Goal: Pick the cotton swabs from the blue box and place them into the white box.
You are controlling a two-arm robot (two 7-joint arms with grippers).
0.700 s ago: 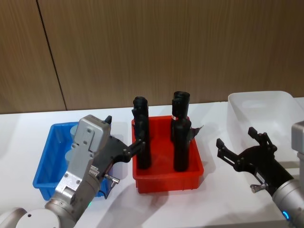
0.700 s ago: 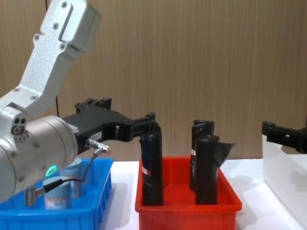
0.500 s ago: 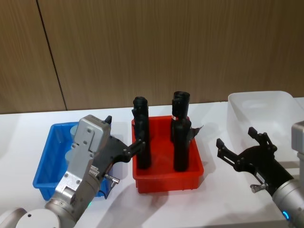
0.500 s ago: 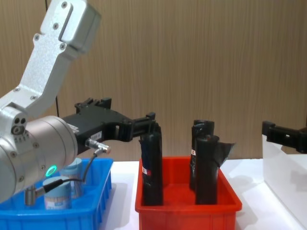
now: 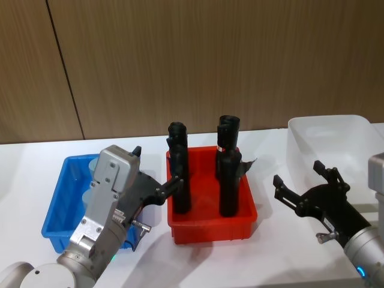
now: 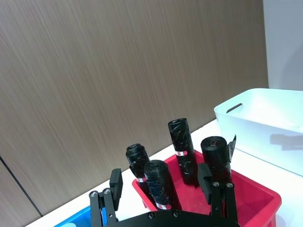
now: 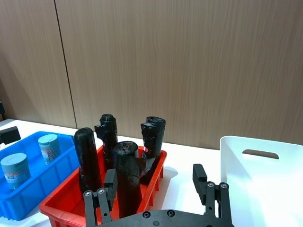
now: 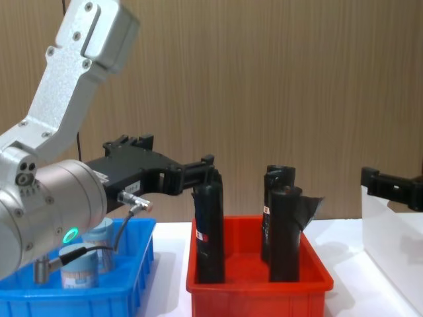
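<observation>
Nothing has moved since a moment ago: both arms and all the boxes sit just as they did. From where I stand, the left pincer (image 6: 160, 178) hangs above the right end of the blue box (image 5: 55, 211), pointing towards the red bin (image 5: 210, 231). Its fingers are spread wide with nothing between them. One fingertip (image 8: 207, 161) sits close beside the top of the nearest black roll (image 8: 209, 231), though I cannot tell whether it touches.

Two jars of cotton swabs (image 7: 48, 147) stand upright in the blue box, one nearer the wall and the other (image 7: 13, 171) nearer the robot. The left arm rises over them.

The red bin is in the middle of the desk (image 5: 270, 243), just beside the blue box, and holds four black rolls standing on end.

The right pincer (image 5: 298, 174) hovers over the desk between the red bin and the white box (image 5: 329, 133), at the near corner of the white box. It too is spread wide and holds nothing. The white box sits at the right end of the desk, with its slot handle (image 7: 260, 153) cut just below the rim.
</observation>
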